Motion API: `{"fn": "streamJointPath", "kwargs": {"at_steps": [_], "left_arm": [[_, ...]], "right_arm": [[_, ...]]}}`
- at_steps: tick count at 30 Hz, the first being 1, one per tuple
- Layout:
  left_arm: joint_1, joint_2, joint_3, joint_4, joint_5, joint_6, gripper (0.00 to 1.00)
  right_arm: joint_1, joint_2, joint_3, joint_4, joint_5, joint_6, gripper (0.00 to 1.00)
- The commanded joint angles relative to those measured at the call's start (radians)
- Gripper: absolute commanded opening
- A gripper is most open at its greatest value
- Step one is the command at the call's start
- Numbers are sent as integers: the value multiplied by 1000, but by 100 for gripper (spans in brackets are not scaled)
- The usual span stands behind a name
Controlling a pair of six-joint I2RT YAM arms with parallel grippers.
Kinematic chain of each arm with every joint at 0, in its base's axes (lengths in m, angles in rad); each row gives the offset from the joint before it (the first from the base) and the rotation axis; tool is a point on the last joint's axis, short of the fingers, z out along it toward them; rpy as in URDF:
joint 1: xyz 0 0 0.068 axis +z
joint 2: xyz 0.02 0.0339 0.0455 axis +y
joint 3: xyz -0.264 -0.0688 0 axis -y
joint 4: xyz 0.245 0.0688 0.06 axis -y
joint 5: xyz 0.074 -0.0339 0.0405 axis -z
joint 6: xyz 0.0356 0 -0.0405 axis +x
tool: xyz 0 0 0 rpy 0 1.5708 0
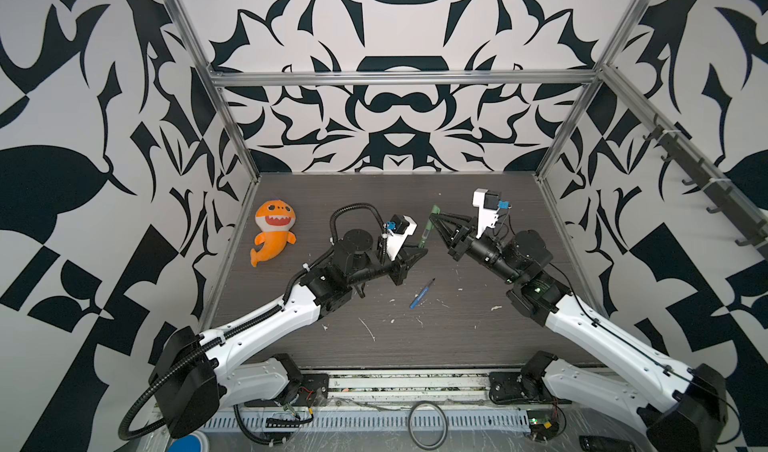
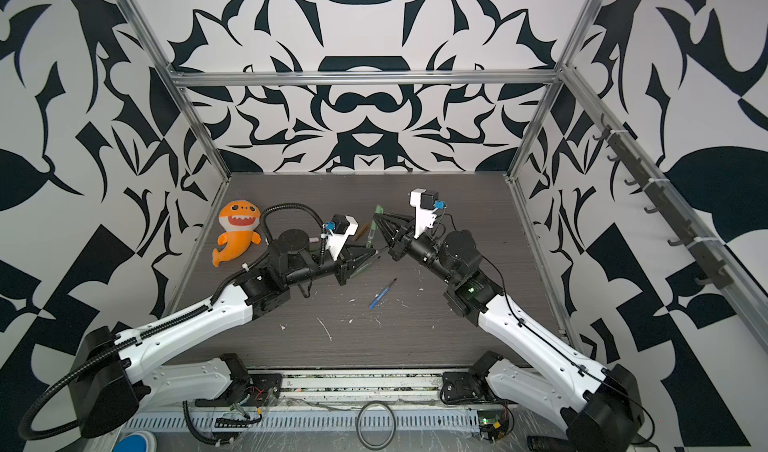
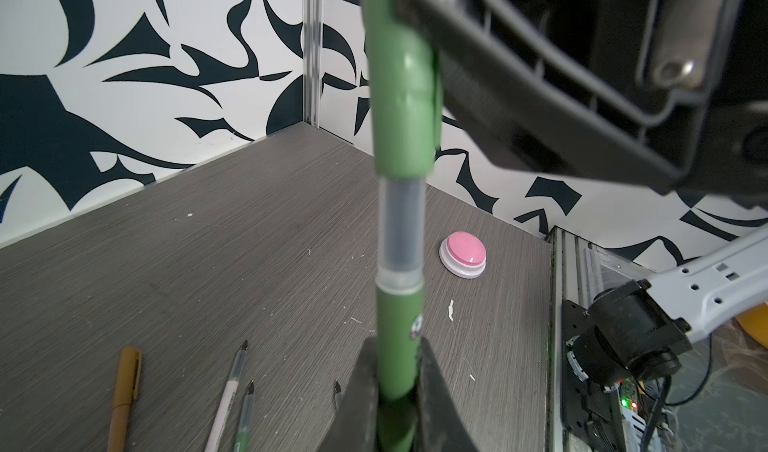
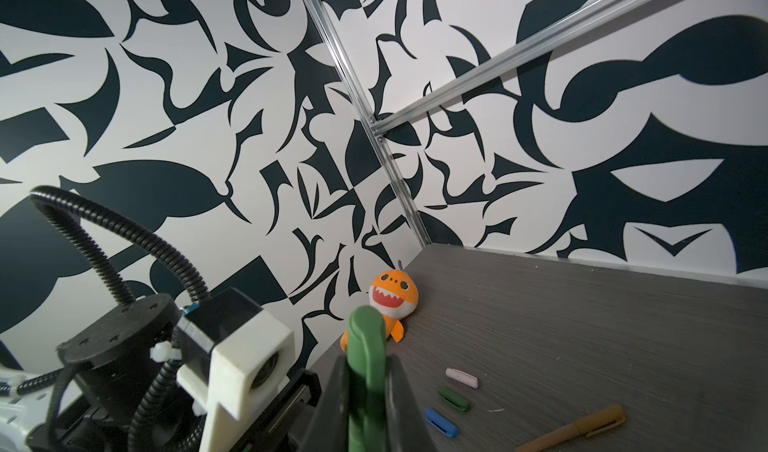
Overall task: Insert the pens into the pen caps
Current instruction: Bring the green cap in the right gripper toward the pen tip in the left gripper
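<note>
My left gripper is shut on the barrel of a green pen. The pen's clear front section runs up into a green pen cap, and the tip is hidden inside it. My right gripper is shut on that cap. In both top views the pair meets above mid-table, pen and cap. A blue pen lies uncapped in front. On the table lie a white-pink pen, a second green pen, and loose pink, green and blue caps.
A capped brown pen lies beside the loose caps. An orange shark plush rests by the left wall, and a pink push button sits near the right wall. White scuffs dot the dark table.
</note>
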Motion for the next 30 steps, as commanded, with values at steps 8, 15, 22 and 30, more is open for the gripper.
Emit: {"fn": "streamJointPath", "kwargs": {"at_steps": [8,15,22,30], "left_arm": [[-2,-17,-2,67,-8,-22,9],[0,-35,-19,83,-59,-30,9],[1,-47,-27,97,-69,-24,9],[1,-43,-24,89,-50,8,9]], "right_arm": [[13,6,-14,-22,-60,-3,9],[27,41,-5,-116,-169,-41,15],[60,60,22,-179,-148,-69,21],[59,-41,125,-328,5,-142,36]]}}
